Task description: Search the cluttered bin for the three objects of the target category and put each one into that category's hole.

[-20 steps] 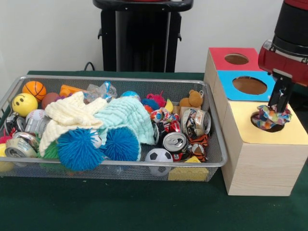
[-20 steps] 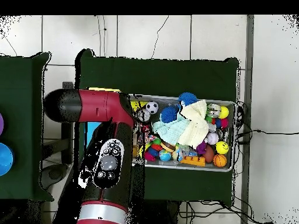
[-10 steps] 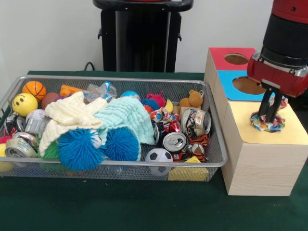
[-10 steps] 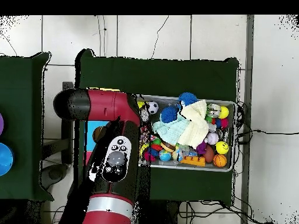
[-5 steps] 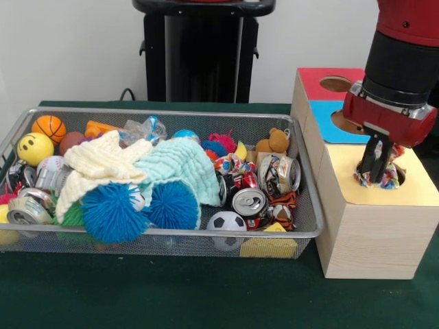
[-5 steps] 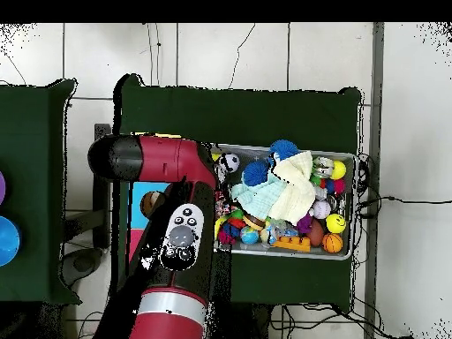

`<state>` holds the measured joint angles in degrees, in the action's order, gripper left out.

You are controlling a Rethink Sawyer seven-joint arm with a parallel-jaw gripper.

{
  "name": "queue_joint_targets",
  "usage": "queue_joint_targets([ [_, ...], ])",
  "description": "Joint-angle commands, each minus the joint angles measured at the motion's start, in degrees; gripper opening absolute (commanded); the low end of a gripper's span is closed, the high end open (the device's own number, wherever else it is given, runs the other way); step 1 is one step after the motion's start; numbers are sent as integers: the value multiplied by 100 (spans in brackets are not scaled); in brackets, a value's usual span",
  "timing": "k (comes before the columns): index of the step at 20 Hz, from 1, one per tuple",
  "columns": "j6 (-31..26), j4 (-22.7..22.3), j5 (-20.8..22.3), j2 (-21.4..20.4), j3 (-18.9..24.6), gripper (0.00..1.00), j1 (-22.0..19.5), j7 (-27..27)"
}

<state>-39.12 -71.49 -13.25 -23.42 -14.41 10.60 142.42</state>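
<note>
- The red and black robot arm's gripper (image 5: 377, 163) hangs over the yellow-topped section of the pale wooden sorting box (image 5: 370, 233), its dark fingers (image 5: 371, 156) pointing down.
- The jaws stand only narrowly apart and pinch a crumpled multicoloured patterned cloth (image 5: 385, 175); the cloth bunches around and just below the fingertips.
- The cloth sits at the left rim of the round hole in the yellow top (image 5: 400, 175), touching the yellow surface, with the hole's dark opening showing just right of the jaws.
- Behind the jaws lies the blue-topped section with its round hole (image 5: 339, 120), partly covered by the red wrist, and farther back the red-topped section with its round hole (image 5: 335, 84).
- Well to the left of the jaws stands the silver wire-mesh bin (image 5: 302, 229) on the green table.
- In the bin, nearest the jaws, lie crushed drink cans (image 5: 250, 203), a small brown teddy bear (image 5: 274, 142) and a black-and-white mini soccer ball (image 5: 226, 223).
- Farther from the jaws lie a mint-green knitted cloth (image 5: 180, 166), a cream knitted cloth (image 5: 103, 161), two blue spiky rubber balls (image 5: 110, 212), a yellow smiley ball (image 5: 35, 147) and a small orange basketball (image 5: 49, 127).
- From overhead the arm (image 6: 172, 238) covers the box and the gripper, with the bin (image 6: 350, 157) beside it.
</note>
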Motion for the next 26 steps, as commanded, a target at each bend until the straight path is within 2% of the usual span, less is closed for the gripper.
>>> queue_joint_targets([
  [1,367,-430,174,290,628,0,-250,103],
  [9,243,-619,52,173,705,0,-191,249],
  [14,332,-707,102,122,870,0,-300,-13],
  [19,539,-925,247,58,1363,0,-705,-686],
  [26,1123,-1096,526,53,1792,0,-1038,-827],
])
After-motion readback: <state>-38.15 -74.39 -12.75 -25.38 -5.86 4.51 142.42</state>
